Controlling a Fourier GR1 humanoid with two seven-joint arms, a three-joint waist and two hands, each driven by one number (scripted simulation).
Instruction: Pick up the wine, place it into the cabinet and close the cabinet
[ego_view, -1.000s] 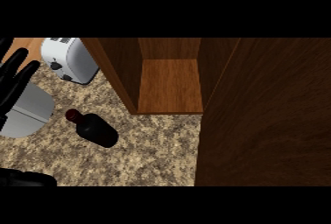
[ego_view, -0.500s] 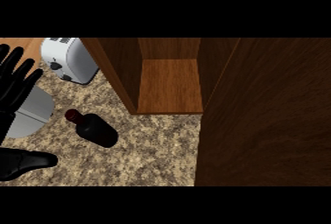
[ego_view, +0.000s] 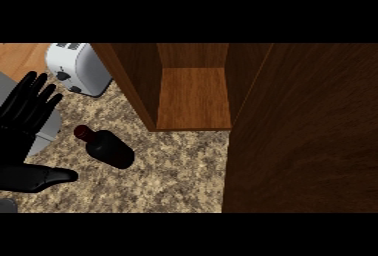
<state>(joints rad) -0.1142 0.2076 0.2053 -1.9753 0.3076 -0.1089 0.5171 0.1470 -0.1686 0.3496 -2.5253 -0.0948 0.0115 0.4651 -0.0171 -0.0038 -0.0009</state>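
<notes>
The cabinet door (ego_view: 303, 130) stood swung out at 3 o'clock, leaving the cabinet (ego_view: 193, 97) at 12 o'clock exposed to receive the bottle. A toaster (ego_view: 74, 67) sat on the counter (ego_view: 177, 170) at 11 o'clock. At 9 o'clock the left hand (ego_view: 22, 125) was spread wide and held nothing, apparently shaped for grasping the wine (ego_view: 109, 148), which stood upright at the hand's 3 o'clock.

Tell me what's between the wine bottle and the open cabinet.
Nothing stands there. In the head view, only a bare stretch of speckled counter separates the wine bottle from the cabinet.
</notes>
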